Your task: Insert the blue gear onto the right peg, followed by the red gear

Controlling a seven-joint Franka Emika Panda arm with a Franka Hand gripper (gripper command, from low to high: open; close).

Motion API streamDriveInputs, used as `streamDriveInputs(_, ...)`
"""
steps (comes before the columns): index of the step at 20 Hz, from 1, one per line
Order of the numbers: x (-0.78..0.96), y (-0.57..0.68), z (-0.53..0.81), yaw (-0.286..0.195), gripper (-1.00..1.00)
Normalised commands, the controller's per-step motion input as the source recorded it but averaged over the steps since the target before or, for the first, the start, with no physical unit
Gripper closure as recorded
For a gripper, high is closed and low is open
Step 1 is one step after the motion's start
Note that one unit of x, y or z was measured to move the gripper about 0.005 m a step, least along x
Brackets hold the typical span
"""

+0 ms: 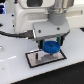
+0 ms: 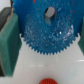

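Blue gear (image 2: 47, 30) sits clamped between the green fingers (image 2: 11, 42), held flat just above the grey plate (image 1: 31, 60) to meet its peg; the red gear (image 2: 46, 81) waits at six o'clock.

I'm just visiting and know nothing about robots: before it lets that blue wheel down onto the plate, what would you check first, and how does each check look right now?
1. Blue gear held between the jaws: ok; a green finger sits at each side of it.
2. Gear roughly level: ok, judging by the exterior view.
3. Gear above the grey plate: ok; it hangs over the plate's far side on the exterior view's right.
4. Hub hole lined up with the right peg: cannot tell; the peg is hidden.
5. Gear already seated on the peg: not yet.
6. Red gear out of the way: ok; it lies apart on the table.
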Motion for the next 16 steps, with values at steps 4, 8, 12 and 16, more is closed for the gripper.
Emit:
streamDriveInputs(4, 0.23, 0.02, 0.16, 0.0, 1.0)
streamDriveInputs(8, 0.17, -0.02, 0.05, 0.0, 1.0)
streamDriveInputs(12, 0.17, -0.04, -0.05, 0.0, 1.0)
streamDriveInputs(16, 0.16, -0.05, -0.08, 0.0, 1.0)
